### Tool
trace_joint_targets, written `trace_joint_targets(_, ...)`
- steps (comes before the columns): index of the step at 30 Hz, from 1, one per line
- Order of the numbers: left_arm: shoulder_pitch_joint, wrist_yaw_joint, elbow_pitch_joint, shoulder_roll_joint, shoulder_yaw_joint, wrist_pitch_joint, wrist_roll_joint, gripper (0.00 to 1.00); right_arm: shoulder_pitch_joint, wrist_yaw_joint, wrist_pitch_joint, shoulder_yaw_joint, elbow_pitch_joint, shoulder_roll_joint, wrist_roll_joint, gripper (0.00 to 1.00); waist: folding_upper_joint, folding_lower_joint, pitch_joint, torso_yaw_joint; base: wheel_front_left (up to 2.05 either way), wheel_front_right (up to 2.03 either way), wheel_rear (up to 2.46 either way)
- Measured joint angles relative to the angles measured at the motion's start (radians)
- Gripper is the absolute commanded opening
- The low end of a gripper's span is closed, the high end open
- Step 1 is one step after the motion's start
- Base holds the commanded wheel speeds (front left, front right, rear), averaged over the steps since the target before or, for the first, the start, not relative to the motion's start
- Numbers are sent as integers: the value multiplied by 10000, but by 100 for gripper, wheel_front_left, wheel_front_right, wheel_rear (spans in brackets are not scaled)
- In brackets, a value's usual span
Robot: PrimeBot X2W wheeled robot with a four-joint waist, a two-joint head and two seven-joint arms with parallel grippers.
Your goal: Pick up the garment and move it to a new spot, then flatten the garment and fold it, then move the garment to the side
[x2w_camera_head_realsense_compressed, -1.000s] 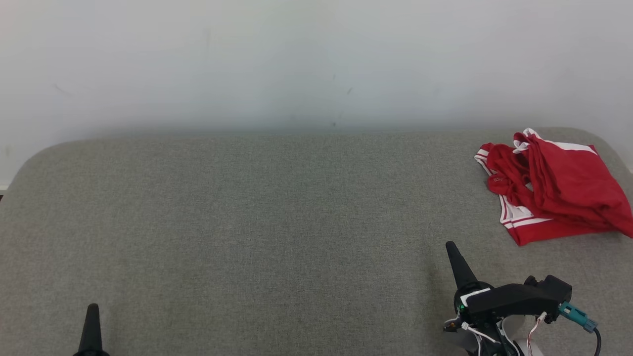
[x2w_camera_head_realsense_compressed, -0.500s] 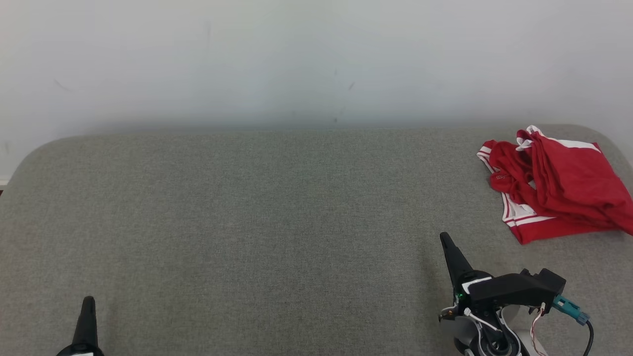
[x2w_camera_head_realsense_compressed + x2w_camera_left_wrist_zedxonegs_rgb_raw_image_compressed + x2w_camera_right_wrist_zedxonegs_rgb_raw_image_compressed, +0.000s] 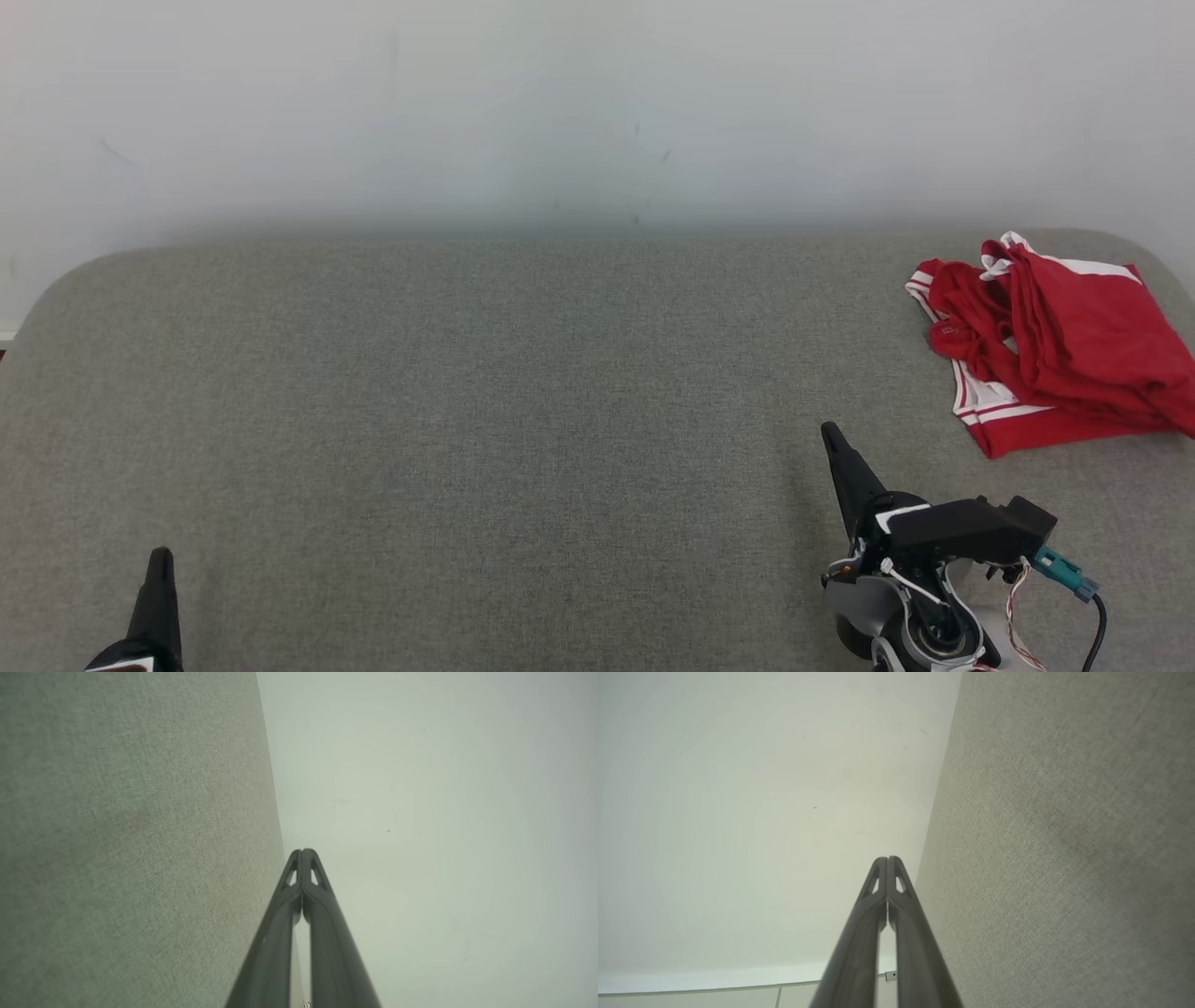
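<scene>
Low at the front, left gripper point(image 3: 160, 558) and right gripper point(image 3: 829, 431) each have fingers pressed together, nothing held (tips point toward the wall point(image 3: 560, 112)), both over the grey cushion point(image 3: 513, 420). Red garment point(image 3: 1055, 345) with white trim lies crumpled at the cushion's far right, well apart from the right gripper

A plain, pale grey-white painted wall point(image 3: 560, 112) rose behind a broad desk covered in grey-green woven fabric point(image 3: 467, 420), its far corners rounded. A few small dark specks point(image 3: 666, 156) marked the wall near the middle. Light was soft and even, with a faint shadow where the desk met the wall. In the right wrist view, a pale strip point(image 3: 714, 977) ran along the wall's foot.
</scene>
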Motion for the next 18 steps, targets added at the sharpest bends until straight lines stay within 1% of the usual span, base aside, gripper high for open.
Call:
trace_joint_targets(14, -200, -46, 23, 6, 161, 288, -986, 0, -364, 0, 213, 92, 123, -2, 1003, 0, 0, -2, 109, 33, 0, 0, 0)
trace_joint_targets(18, -200, -48, 27, 6, 167, 288, -995, 0, -367, 0, 213, 98, 134, -2, 1020, 0, 0, -2, 109, 33, 0, 0, 0)
